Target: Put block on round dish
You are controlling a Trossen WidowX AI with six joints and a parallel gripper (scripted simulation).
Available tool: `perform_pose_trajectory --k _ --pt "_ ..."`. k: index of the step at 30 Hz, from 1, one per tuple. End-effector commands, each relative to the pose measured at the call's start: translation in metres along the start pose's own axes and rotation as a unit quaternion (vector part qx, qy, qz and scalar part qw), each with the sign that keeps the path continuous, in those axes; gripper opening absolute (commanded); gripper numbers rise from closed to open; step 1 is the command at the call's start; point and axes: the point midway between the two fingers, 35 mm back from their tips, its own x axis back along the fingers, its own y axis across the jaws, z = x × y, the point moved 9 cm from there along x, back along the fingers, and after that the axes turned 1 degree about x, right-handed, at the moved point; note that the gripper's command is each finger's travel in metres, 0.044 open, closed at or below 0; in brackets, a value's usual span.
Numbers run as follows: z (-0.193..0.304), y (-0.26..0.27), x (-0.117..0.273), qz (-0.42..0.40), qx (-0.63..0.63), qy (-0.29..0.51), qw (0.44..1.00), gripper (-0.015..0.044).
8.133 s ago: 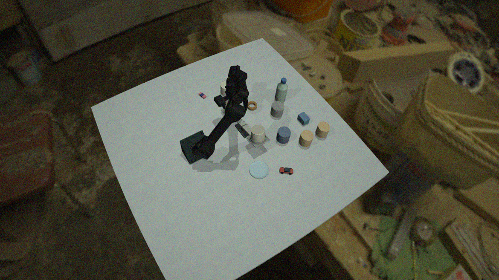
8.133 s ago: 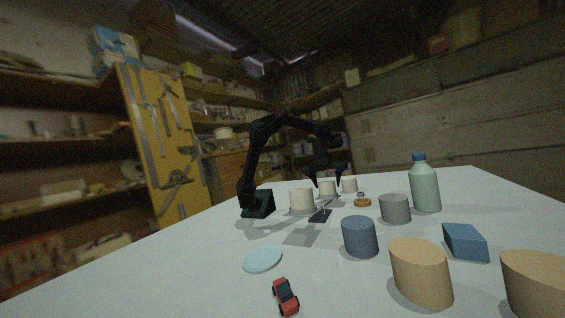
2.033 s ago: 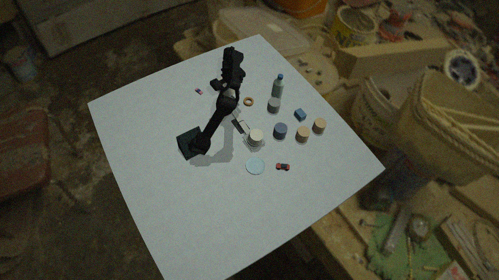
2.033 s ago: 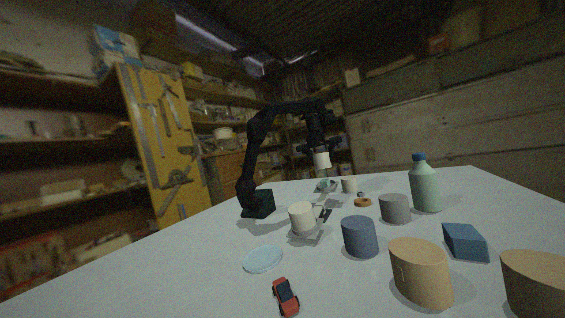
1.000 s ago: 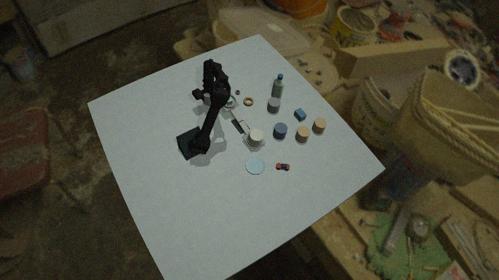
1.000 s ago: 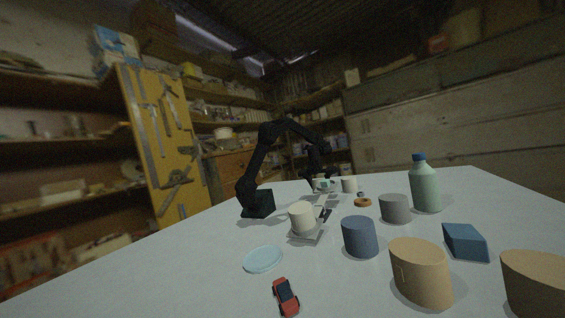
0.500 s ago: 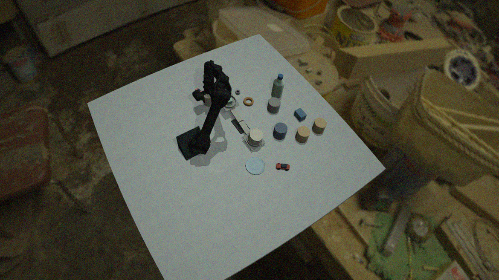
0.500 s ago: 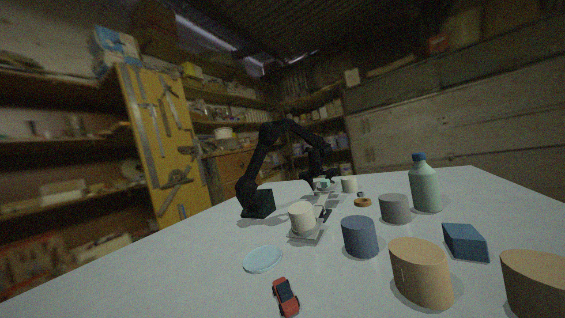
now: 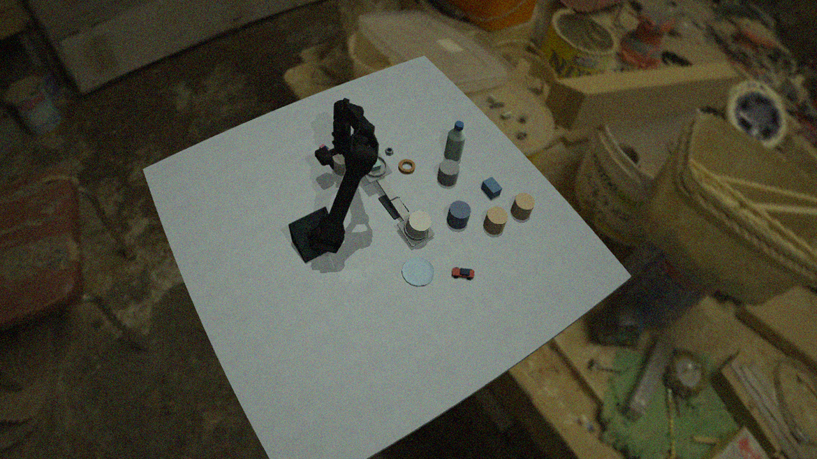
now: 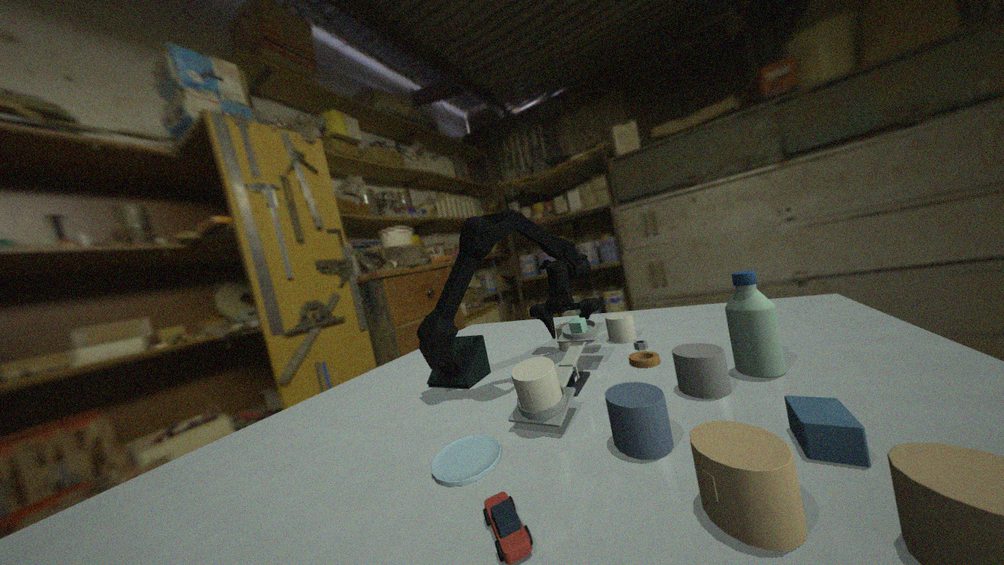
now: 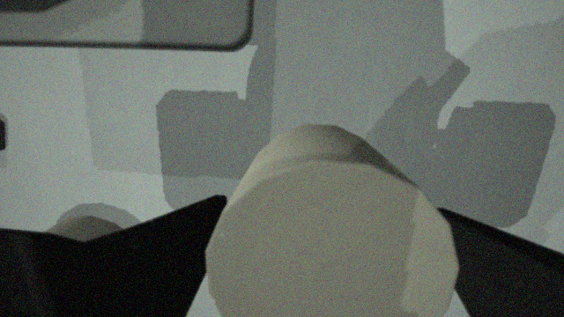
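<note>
My gripper [image 9: 339,160] [image 10: 572,320] [image 11: 326,212] is open, low beside the far end of the balance [image 10: 573,353]. A cream cup [image 11: 322,246] stands between its parted fingers, off the balance; I cannot tell whether it touches the table. The small teal block [image 9: 376,166] [image 10: 577,325] lies uncovered on the balance's far pan. The other cream cup [image 9: 419,223] [image 10: 536,384] stands upright on the near pan. The pale blue round dish [image 9: 417,272] [image 10: 467,460] is empty, in front of the near pan.
A white cylinder [image 10: 620,328] stands near the far pan, with a hex nut [image 9: 389,151] and an orange ring [image 9: 407,163]. A bottle [image 9: 454,145], grey cylinder [image 9: 447,173], blue cylinder [image 9: 459,214], blue block [image 9: 491,187] and two tan cylinders stand beyond. A red car [image 9: 462,273] is beside the dish.
</note>
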Motion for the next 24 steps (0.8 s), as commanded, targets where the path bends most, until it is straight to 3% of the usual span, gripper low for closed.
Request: perform_pose_trajectory --k 1,7,14,24 --pt "0.001 0.000 0.037 -0.006 -0.001 0.008 1.000 0.0440" --pt "0.001 -0.001 0.049 -0.006 -0.001 0.008 1.000 0.0440" --pt "-0.001 0.006 0.064 -0.027 0.060 0.039 0.997 0.0260" --pt "-0.011 0.012 0.069 -0.033 0.223 0.033 0.974 0.0260"
